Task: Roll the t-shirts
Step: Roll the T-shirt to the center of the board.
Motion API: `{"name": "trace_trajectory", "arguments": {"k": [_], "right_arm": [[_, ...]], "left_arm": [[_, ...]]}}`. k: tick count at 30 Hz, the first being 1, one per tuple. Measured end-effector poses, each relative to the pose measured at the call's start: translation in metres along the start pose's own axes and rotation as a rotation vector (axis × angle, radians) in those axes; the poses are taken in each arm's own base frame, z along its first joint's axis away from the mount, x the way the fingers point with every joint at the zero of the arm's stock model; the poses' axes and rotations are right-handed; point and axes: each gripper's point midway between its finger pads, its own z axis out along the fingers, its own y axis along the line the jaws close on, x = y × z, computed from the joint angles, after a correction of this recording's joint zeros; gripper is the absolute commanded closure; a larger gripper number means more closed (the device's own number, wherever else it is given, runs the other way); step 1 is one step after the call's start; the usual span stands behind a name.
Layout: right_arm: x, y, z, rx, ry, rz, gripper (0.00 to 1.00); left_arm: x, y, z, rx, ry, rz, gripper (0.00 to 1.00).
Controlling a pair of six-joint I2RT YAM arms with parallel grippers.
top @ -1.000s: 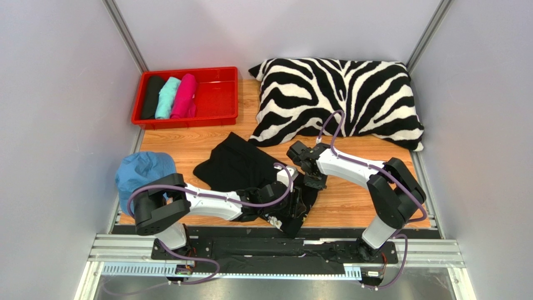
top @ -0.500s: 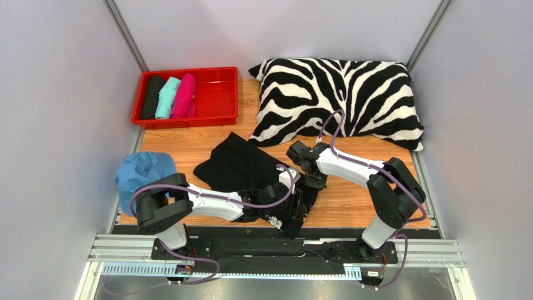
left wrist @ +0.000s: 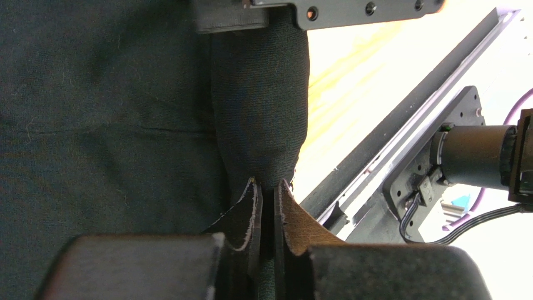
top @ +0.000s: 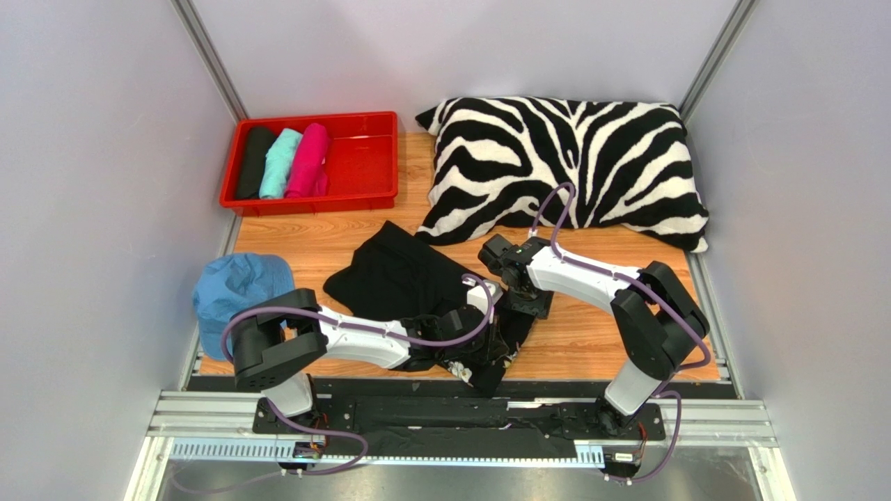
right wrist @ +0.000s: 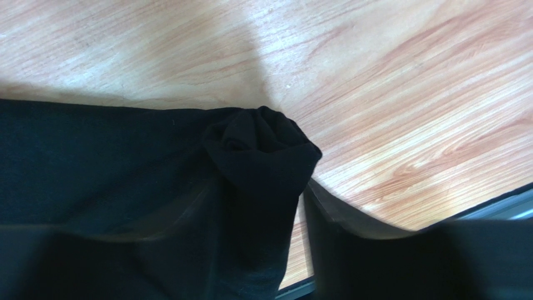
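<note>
Black t-shirt point(top: 397, 277) lies on wooden table point(top: 586, 344) (pale lilac walls point(top: 94, 157) around).

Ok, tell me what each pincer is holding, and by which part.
Left pincer pinches a bunched fold of the black t-shirt. Right pincer stands open around the shirt's rolled end, gripping nothing.

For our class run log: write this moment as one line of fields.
stage: rolling black t-shirt | left gripper: shut on its fold | right gripper: open around rolled end | red tray: three rolled tees
</note>
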Motion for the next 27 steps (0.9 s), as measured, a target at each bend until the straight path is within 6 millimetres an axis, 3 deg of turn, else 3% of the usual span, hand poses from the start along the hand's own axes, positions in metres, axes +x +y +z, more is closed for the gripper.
{"name": "trace_trajectory", "arguments": {"k": [6, 14, 20, 22, 23, 27], "right_arm": [[-0.006, 0.002, -0.009, -0.043, -0.025, 0.016, 0.18], [-0.024, -0.002, -0.046, -0.213, -0.126, 0.105, 0.16], [-0.028, -0.016, -0.064, -0.320, -0.196, 0.165, 0.37], [-0.026, -0.019, -0.067, -0.350, -0.209, 0.176, 0.57], [-0.024, -0.020, -0.067, -0.368, -0.211, 0.182, 0.73], [-0.013, -0.019, -0.062, -0.420, -0.195, 0.177, 0.88]], "left_arm": [[0.003, 0.004, 0.000, -0.012, -0.008, -0.038, 1.00], [0.006, 0.015, 0.000, -0.043, -0.023, -0.076, 1.00], [0.004, 0.021, 0.000, -0.058, -0.030, -0.101, 1.00], [0.003, 0.021, 0.000, -0.060, -0.031, -0.106, 1.00], [0.003, 0.021, 0.000, -0.060, -0.031, -0.109, 1.00], [0.003, 0.022, 0.000, -0.064, -0.030, -0.115, 1.00]]}}
